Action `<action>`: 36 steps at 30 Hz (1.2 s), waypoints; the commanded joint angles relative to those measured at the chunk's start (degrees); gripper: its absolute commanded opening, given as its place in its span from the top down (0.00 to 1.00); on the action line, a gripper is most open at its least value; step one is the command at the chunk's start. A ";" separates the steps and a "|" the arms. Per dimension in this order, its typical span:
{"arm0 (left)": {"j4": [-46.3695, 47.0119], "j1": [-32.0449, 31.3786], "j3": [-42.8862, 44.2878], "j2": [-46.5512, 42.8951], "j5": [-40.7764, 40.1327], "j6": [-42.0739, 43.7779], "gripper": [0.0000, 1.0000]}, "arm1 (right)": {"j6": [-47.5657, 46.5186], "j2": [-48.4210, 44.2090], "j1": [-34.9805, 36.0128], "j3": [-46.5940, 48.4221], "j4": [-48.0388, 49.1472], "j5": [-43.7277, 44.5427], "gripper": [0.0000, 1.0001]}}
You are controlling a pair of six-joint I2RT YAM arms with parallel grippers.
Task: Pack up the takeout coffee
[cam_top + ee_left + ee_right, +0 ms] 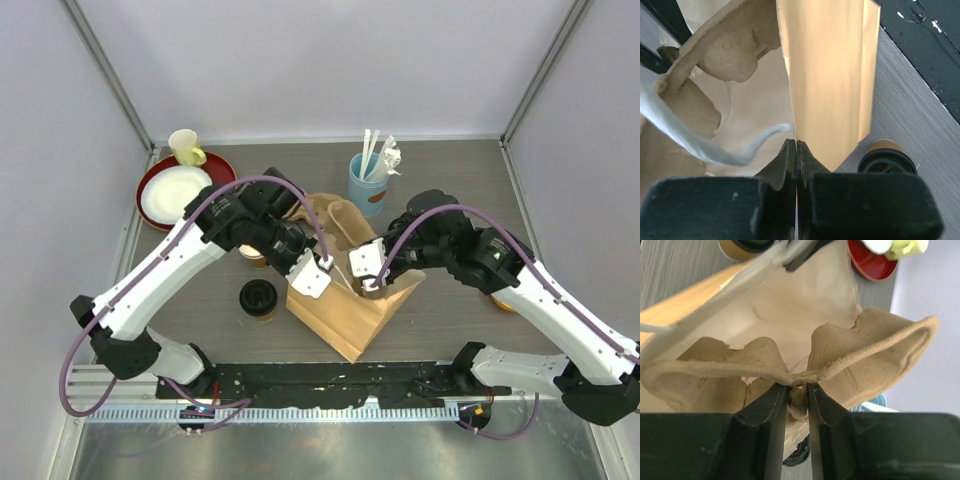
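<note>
A brown paper bag (350, 300) stands open mid-table. My left gripper (797, 146) is shut on the bag's near wall edge (825, 75), with the bag's white handle (715, 150) beside it. My right gripper (797, 389) is shut on the middle rib of a tan pulp cup carrier (880, 355), which sits in the bag's mouth. One takeout coffee (258, 298), tan with a black lid, stands left of the bag and shows in the left wrist view (887, 160). A second tan cup (252, 256) is mostly hidden under my left arm.
A red plate (150, 180) holding a white dish and a yellow cup sits at the back left. A blue cup (368, 185) of white cutlery stands behind the bag. An orange sliver (502, 303) peeks from under my right arm. A black rail (330, 385) runs along the near edge.
</note>
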 commanded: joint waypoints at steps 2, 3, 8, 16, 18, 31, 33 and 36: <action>-15.79 -0.03 -2.22 -3.55 2.64 5.38 1.00 | -1.55 -2.54 -0.18 0.37 -3.37 4.88 0.99; -15.79 -0.03 -3.28 -3.72 2.55 5.39 1.00 | -1.90 -2.63 -0.18 0.89 -5.55 4.45 0.99; -12.38 -0.03 -4.51 -4.60 1.68 2.77 1.00 | -0.42 2.44 6.92 8.53 -15.48 6.78 0.99; -7.70 -0.03 -6.80 -5.92 -0.26 -1.56 1.00 | 5.57 7.56 20.12 14.07 -25.17 17.19 0.99; -7.35 0.06 -7.76 -6.62 -0.26 -1.73 1.00 | 5.13 7.91 20.21 14.87 -26.30 17.02 0.99; -6.30 -0.03 -7.77 -9.09 4.83 -4.37 1.00 | 9.34 14.50 20.21 12.68 -26.23 15.79 0.99; -6.21 -0.03 -8.21 -9.26 4.92 -4.37 1.00 | 9.00 14.33 20.21 10.93 -24.04 14.73 0.99; -5.95 0.06 -10.14 -10.23 3.96 -2.62 1.00 | 8.47 13.98 20.12 8.38 -20.78 12.01 0.99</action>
